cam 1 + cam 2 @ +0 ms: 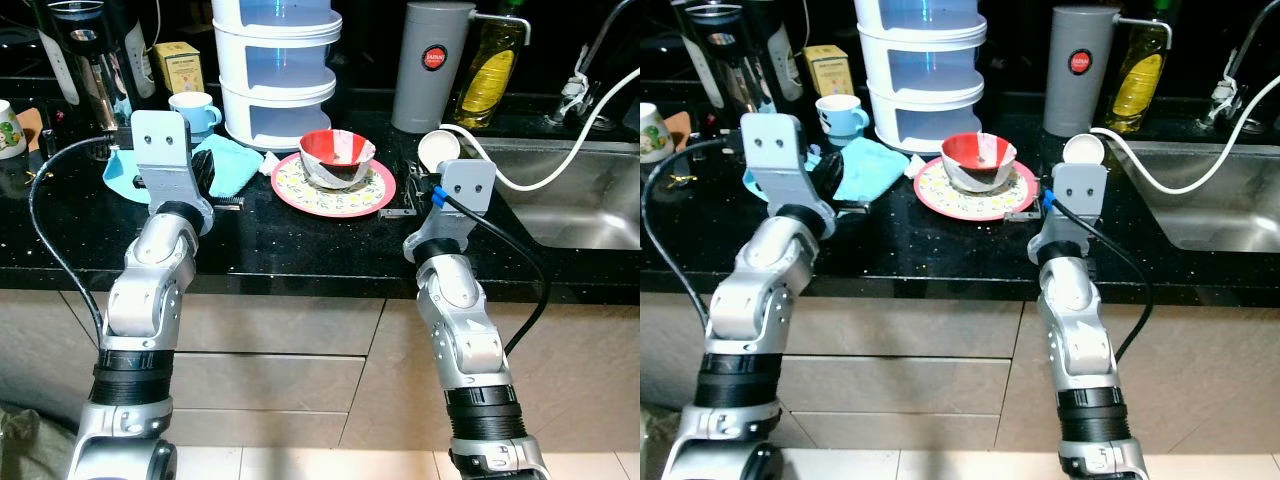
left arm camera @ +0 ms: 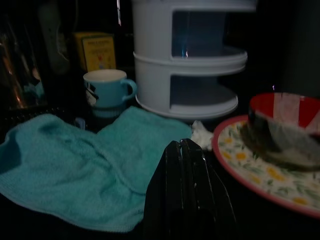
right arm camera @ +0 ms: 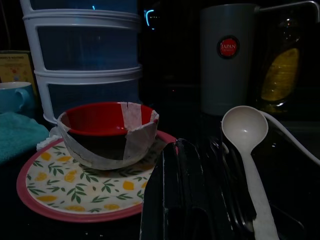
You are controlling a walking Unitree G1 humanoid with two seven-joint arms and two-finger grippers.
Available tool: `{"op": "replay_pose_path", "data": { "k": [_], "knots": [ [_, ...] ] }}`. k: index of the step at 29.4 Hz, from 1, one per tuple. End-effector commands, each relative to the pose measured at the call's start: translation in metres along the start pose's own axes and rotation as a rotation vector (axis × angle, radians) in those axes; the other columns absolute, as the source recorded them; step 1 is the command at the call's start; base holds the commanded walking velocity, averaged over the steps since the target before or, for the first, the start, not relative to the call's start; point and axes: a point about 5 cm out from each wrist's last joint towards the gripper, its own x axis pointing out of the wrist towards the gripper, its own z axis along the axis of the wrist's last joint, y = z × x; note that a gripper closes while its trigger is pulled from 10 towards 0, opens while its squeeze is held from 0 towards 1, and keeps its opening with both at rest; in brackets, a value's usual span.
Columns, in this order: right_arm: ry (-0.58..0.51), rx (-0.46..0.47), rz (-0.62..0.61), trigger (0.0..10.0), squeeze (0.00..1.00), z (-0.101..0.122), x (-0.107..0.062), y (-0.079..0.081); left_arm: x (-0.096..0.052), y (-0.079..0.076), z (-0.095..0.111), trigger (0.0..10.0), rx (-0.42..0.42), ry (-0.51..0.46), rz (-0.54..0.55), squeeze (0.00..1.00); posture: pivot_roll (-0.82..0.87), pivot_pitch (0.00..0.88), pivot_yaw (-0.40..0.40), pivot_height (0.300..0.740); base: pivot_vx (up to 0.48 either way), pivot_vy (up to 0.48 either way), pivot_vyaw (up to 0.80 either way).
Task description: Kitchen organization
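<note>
Both arms sit low over the front edge of the black desk (image 1: 300, 255). Left tool (image 2: 189, 165): fingers pressed together, over the teal cloth (image 2: 75, 170) near the blue mug (image 1: 192, 110). Right tool (image 3: 187, 175): fingers pressed together, beside the white ladle (image 3: 246, 131), near the sink (image 1: 575, 200). Red-and-white bowl (image 1: 337, 158) sits on the floral plate (image 1: 300, 190) mid-desk, between both tools, in front of the white tiered container (image 1: 277, 70). Grey canister (image 1: 432, 65) and yellow soap bottle (image 1: 490, 70) stand at the back edge.

Bare bench (image 1: 300, 245) lies open along the front edge. Behind it, cloth (image 1: 225, 165), plate (image 1: 345, 192) with bowl (image 1: 337, 158), and ladle (image 1: 438, 150) block the way; stacked tiers (image 1: 277, 70) wall off the back.
</note>
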Motion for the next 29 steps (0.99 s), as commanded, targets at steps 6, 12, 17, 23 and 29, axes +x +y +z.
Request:
{"op": "replay_pose_path", "data": {
  "k": [6,12,17,23,29],
  "knots": [
    [0.286,0.027,-0.163,10.0,0.0,-0.052,-0.01,-0.047,-0.002,0.017,-0.014,10.0,0.003,0.117,0.007,0.0,-0.03,0.104,0.01,0.74,0.0,0.0,0.0],
    [-0.031,-0.133,-0.289,10.0,0.0,0.022,0.018,-0.097,0.003,0.042,0.022,10.0,0.042,-0.052,0.061,0.0,-0.03,0.103,0.008,0.74,0.0,0.0,0.0],
    [-0.162,-0.13,-0.204,10.0,0.0,0.054,0.026,-0.079,0.002,0.035,0.022,10.0,0.067,-0.041,0.042,0.0,-0.03,0.094,-0.002,0.74,0.0,0.0,0.0],
    [-0.156,-0.083,-0.14,10.0,0.0,0.048,0.023,-0.059,-0.005,0.007,0.01,10.0,0.0,-0.034,-0.044,0.0,-0.04,0.081,-0.002,0.74,0.0,0.0,0.0],
    [-0.121,-0.085,-0.118,10.0,0.0,0.041,0.02,-0.053,-0.008,0.0,0.001,10.0,-0.035,-0.034,-0.07,0.0,-0.05,0.059,-0.008,0.74,0.0,0.0,0.0]
  ]
}}
